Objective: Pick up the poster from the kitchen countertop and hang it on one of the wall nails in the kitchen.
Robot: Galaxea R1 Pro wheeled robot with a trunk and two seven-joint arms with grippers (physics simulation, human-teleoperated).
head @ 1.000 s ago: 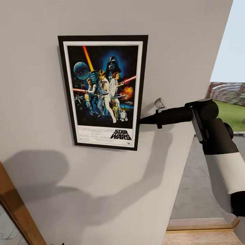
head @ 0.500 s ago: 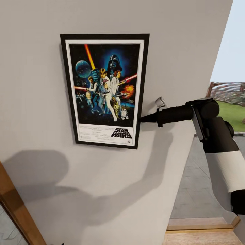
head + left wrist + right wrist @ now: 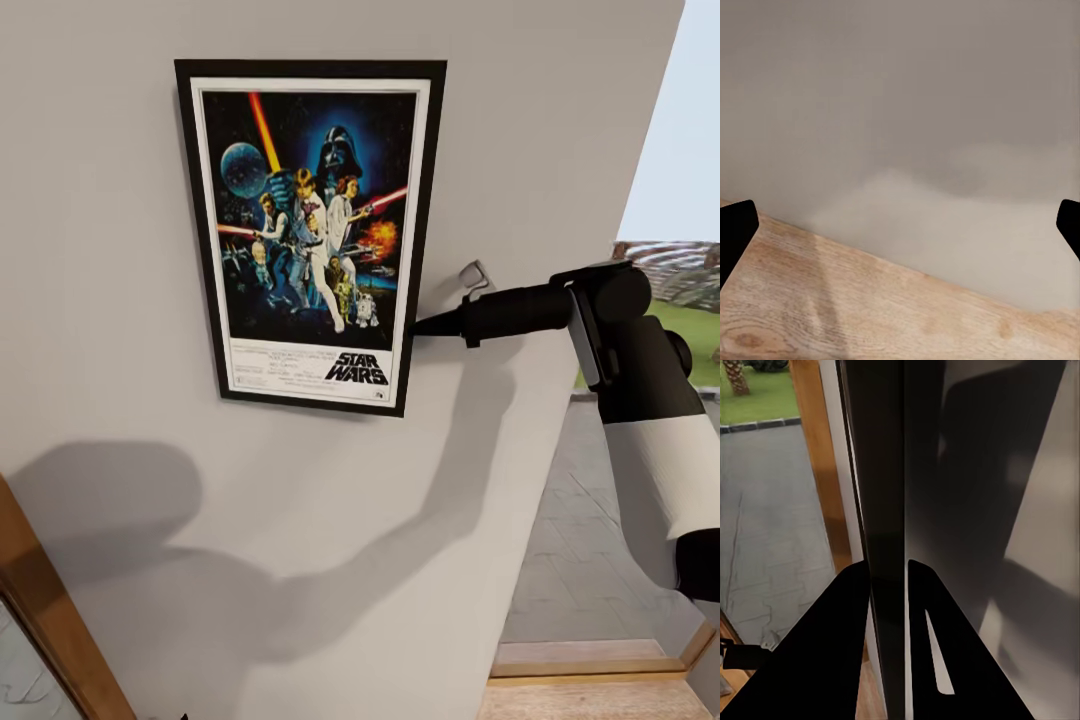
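The poster (image 3: 310, 235), a portrait Star Wars print in a thin black frame, lies flat against the light-grey wall (image 3: 110, 300), slightly tilted. My right gripper (image 3: 415, 327) reaches in from the right and is shut on the frame's right edge, low down. The right wrist view looks along the poster's dark edge (image 3: 886, 510), pinched between both black fingers (image 3: 832, 652). My left gripper (image 3: 900, 225) is open, its fingertips (image 3: 735, 232) at the sides of the left wrist view, facing the wall above a wooden surface (image 3: 832, 307). No nail is visible; the frame may hide it.
The wall ends at the right, where a paved outdoor area (image 3: 590, 520) and grass (image 3: 690, 335) show beyond. A wooden ledge (image 3: 590, 695) lies at the lower right and a wooden frame edge (image 3: 50, 620) at the lower left.
The right gripper has lifted the poster up the wall, with its top edge now clearly higher. The poster has also shifted slightly right.
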